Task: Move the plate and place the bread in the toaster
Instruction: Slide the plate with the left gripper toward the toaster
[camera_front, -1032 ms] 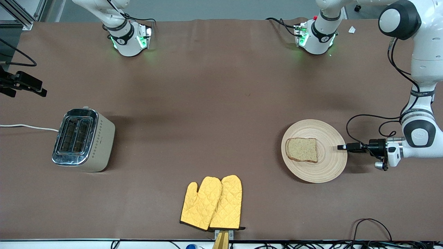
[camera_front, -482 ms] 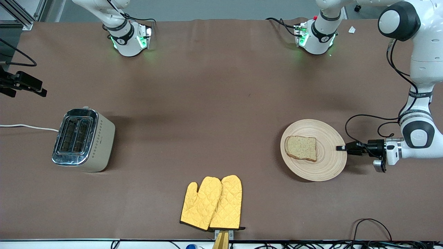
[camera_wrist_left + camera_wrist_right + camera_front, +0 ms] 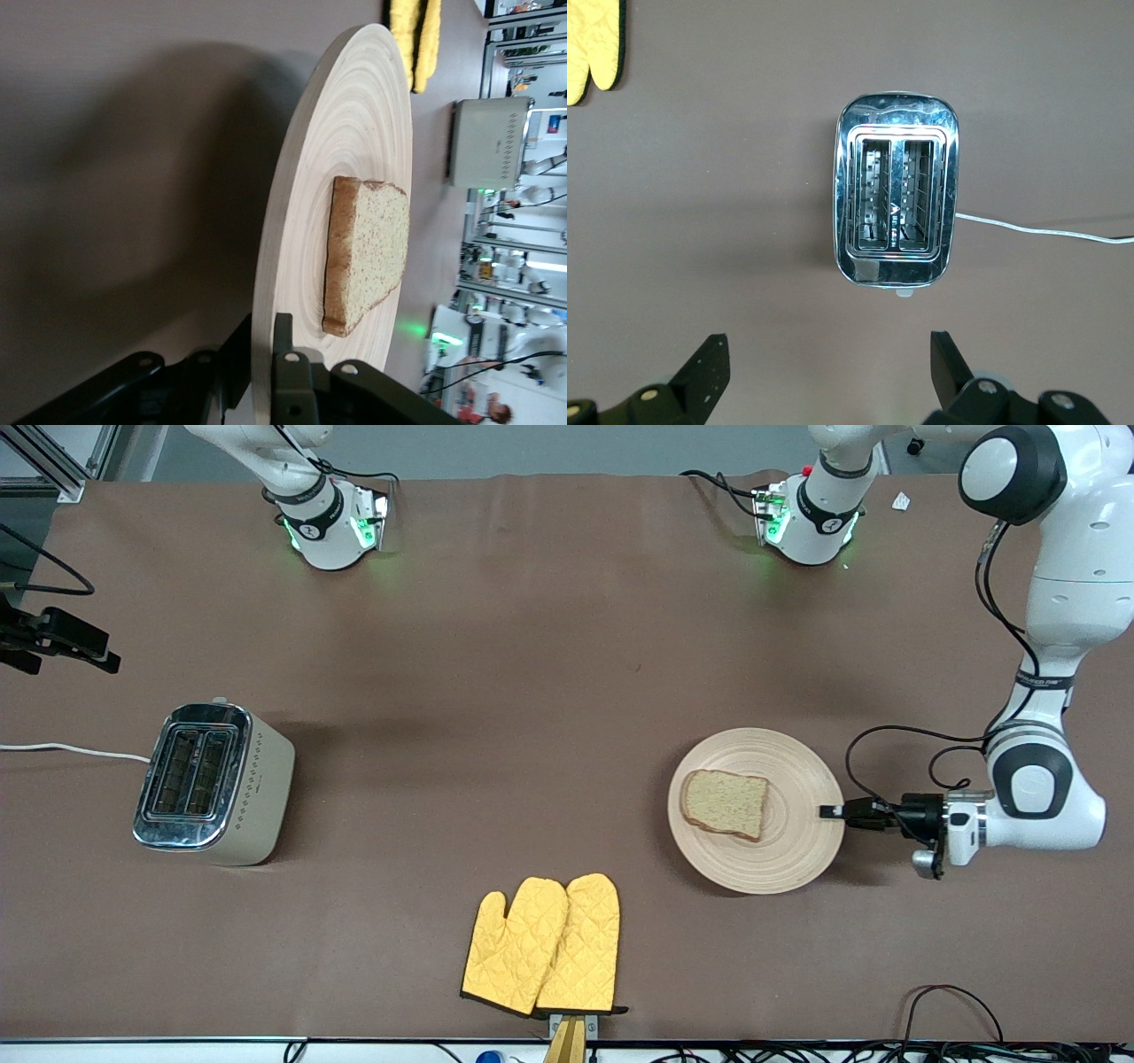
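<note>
Wooden plate (image 3: 780, 859) rim in left end effector (image 3: 833, 812), bread (image 3: 725, 803) aboard.

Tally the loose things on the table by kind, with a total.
Plate: 1
Bread slice: 1
Toaster: 1
Oven mitts: 2
Total: 5
</note>
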Robot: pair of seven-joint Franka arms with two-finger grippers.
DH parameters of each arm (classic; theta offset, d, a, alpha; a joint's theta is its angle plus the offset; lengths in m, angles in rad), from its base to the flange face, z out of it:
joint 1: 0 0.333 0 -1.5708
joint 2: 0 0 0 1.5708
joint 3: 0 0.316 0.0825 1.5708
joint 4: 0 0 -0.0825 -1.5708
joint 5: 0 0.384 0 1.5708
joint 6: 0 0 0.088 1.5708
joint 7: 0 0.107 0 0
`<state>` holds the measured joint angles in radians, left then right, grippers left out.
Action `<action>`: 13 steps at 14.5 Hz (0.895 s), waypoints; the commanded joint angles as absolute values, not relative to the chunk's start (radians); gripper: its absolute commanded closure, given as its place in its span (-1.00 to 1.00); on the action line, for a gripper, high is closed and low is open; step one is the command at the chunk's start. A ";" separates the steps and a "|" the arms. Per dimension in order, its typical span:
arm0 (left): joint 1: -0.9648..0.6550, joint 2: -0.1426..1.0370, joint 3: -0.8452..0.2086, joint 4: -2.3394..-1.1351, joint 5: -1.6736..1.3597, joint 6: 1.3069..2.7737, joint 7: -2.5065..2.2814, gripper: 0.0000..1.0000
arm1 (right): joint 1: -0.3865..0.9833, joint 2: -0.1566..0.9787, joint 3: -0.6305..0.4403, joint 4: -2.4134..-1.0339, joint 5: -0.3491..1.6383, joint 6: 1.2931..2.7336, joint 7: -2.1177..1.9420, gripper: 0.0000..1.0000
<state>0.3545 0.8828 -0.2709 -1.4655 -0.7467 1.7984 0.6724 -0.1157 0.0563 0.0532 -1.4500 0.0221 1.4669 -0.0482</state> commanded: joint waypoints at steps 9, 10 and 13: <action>0.059 0.880 -0.371 -1.456 -0.980 2.090 0.497 0.97 | -0.146 0.061 0.069 -1.439 0.020 1.459 -0.044 -1.00; 0.022 0.882 -0.371 -1.454 -0.998 2.126 0.499 0.97 | -0.147 0.061 0.069 -1.436 0.018 1.457 -0.048 -1.00; -0.086 0.905 -0.371 -1.428 -1.054 2.233 0.503 0.97 | -0.144 0.064 0.069 -1.433 0.012 1.457 -0.048 -1.00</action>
<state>-0.0427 0.8885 -0.3691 -1.4642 -1.0013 2.2055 0.5039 -0.1250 0.0564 0.0516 -1.4500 0.0221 1.4668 -0.0483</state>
